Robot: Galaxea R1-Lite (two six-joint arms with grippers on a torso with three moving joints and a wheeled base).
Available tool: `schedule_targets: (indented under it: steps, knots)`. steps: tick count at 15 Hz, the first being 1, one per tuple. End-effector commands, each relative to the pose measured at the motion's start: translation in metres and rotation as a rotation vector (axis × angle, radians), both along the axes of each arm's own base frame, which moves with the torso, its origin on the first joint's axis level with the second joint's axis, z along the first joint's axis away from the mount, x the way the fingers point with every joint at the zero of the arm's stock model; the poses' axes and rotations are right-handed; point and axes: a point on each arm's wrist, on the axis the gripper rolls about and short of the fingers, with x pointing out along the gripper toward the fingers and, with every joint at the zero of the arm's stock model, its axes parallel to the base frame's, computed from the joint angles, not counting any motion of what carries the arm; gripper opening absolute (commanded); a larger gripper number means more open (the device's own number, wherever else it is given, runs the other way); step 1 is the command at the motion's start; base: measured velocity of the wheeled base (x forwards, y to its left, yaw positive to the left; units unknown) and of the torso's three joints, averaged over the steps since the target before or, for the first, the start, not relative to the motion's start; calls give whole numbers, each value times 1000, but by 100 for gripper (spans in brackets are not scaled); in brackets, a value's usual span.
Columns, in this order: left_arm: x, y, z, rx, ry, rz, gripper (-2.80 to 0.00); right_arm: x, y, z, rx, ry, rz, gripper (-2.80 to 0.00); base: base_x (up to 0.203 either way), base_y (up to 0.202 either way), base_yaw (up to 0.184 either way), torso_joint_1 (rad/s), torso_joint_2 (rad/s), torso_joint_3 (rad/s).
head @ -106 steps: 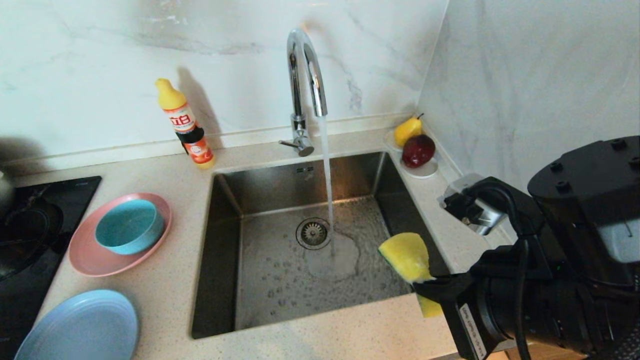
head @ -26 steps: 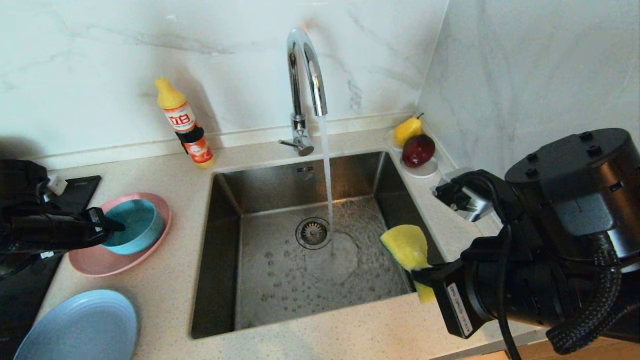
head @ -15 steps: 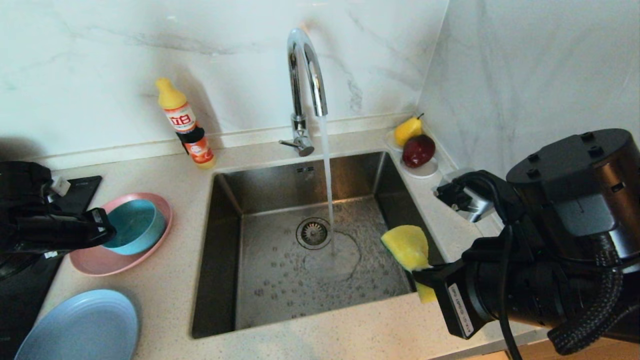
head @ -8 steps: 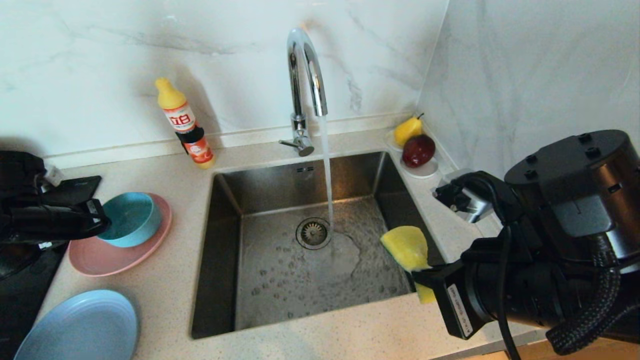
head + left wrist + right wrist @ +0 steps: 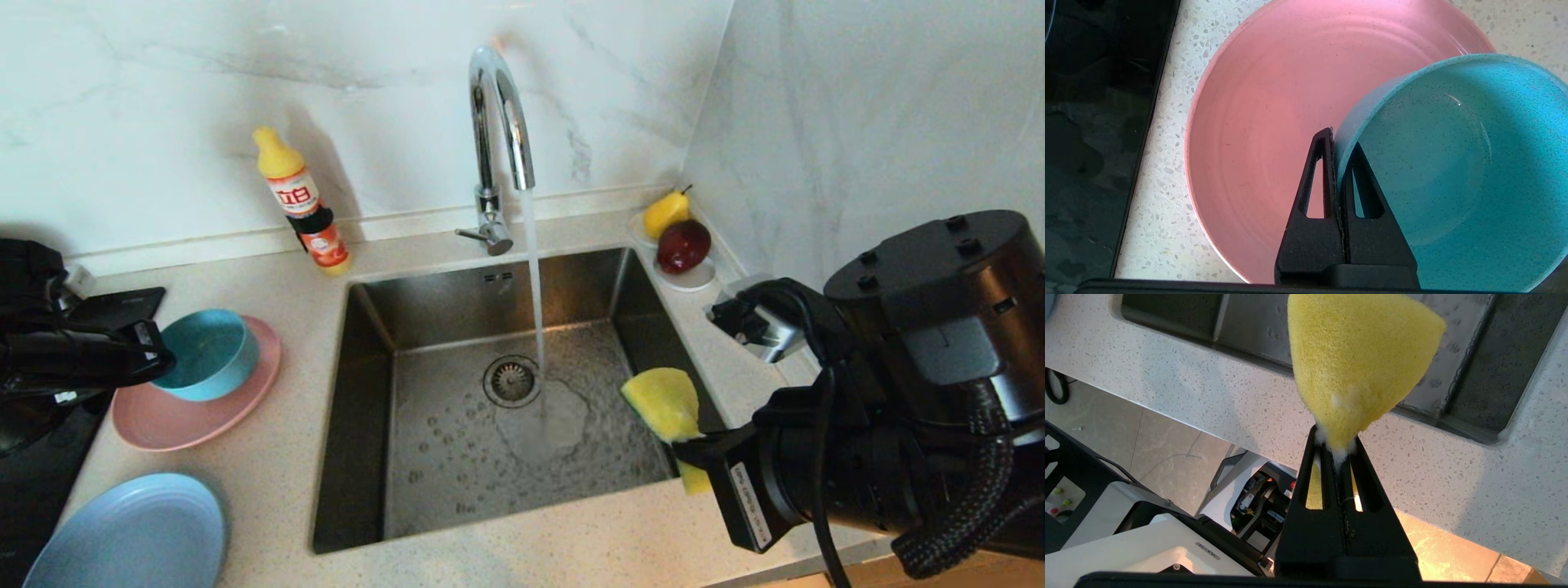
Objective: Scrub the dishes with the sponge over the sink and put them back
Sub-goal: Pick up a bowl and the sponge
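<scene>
My left gripper point(image 5: 159, 359) point(image 5: 1340, 141) is shut on the near rim of the teal bowl point(image 5: 204, 353) point(image 5: 1453, 163), which rests tilted on the pink plate point(image 5: 204, 412) point(image 5: 1265, 122). A light-blue plate point(image 5: 131, 535) lies on the counter at the front left. My right gripper point(image 5: 690, 456) point(image 5: 1337, 447) is shut on the narrow end of the yellow sponge point(image 5: 665, 408) point(image 5: 1359, 363), held over the front right corner of the sink point(image 5: 367, 457). Foam shows where the fingers pinch it.
Water runs from the chrome tap point(image 5: 498, 122) onto the sink floor beside the drain point(image 5: 511, 380). A detergent bottle point(image 5: 304, 204) stands at the back. A pear point(image 5: 665, 212) and red fruit point(image 5: 682, 245) sit on a saucer at the back right. A black hob point(image 5: 49, 441) lies left.
My left arm came in from the left, shut on the bowl's rim, and has tilted it on the pink plate. The right arm holds still.
</scene>
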Motion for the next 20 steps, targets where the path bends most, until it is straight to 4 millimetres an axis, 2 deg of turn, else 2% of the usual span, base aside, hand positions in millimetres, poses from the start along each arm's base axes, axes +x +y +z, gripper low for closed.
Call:
schedule_targets:
  steps: [1,3,4,14,20]
  knots:
    - [-2,-1,-1,-3,3,1,-280,0,0,0,-1,1,-1,-280,0,0,0,0,0,0]
    - [-2,-1,-6,-8,18,0,-280,0,0,-1,-4,3,-2,-280,0,0,0,0,0,0]
    - [-1,0,-8,-10,20,0,0,0,0,-1,-4,3,-2,-280,0,0,0,0,0,0]
    - [10,4,-26,-77,57,23,0,1,-1,-1,-4,3,-7,-280,0,0,0,0,0,0]
    - [12,5,-25,-71,44,23,0,0,-2,-2,-6,5,-8,-280,0,0,0,0,0,0]
